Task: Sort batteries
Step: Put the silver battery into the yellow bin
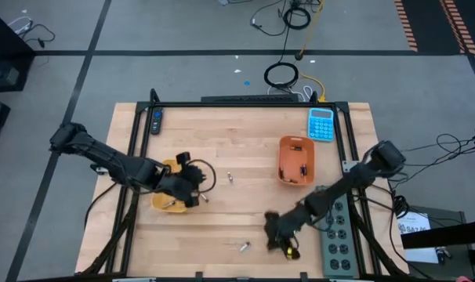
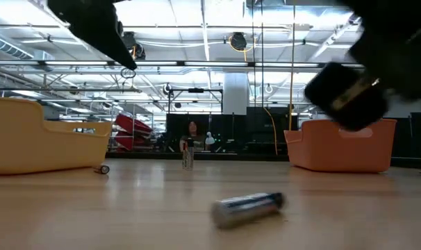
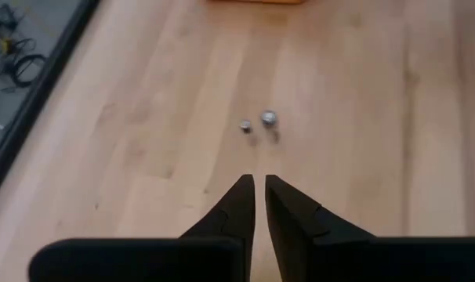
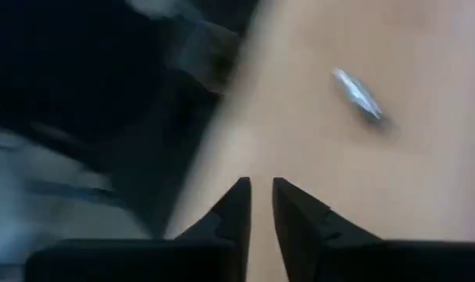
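Your fingers (image 3: 236, 205) on the left gripper (image 3: 259, 184) stand almost together with only a thin slit between them, and nothing sits in that slit. In the left wrist view, 2 small batteries (image 3: 258, 121) stand end-on out ahead of the tips, close to each other, apart from the fingers.

In the right wrist view, the right gripper (image 4: 261, 186) shows the same narrow gap, fingers (image 4: 294, 211) nearly closed and empty. You see 1 long battery (image 4: 358, 95) lying on the wooden table (image 4: 426, 180) ahead of the tips and off to one side, not touching them.

From the high view, your left gripper (image 1: 192, 182) sits beside the yellow tray (image 1: 164, 204), with 2 batteries (image 1: 230, 178) in the middle of the table well apart from it. Your right gripper (image 1: 275, 233) is near the front edge, with 1 battery (image 1: 243, 246) lying just beside it. The orange tray (image 1: 284, 160) stands behind that arm, next to the blue calculator (image 1: 320, 124) and the grey power strip (image 1: 339, 239).

In the low view, 1 battery (image 2: 248, 207) lies on its side in the foreground, 2 stand upright farther back, and 1 (image 2: 102, 169) lies just beside the yellow tray.
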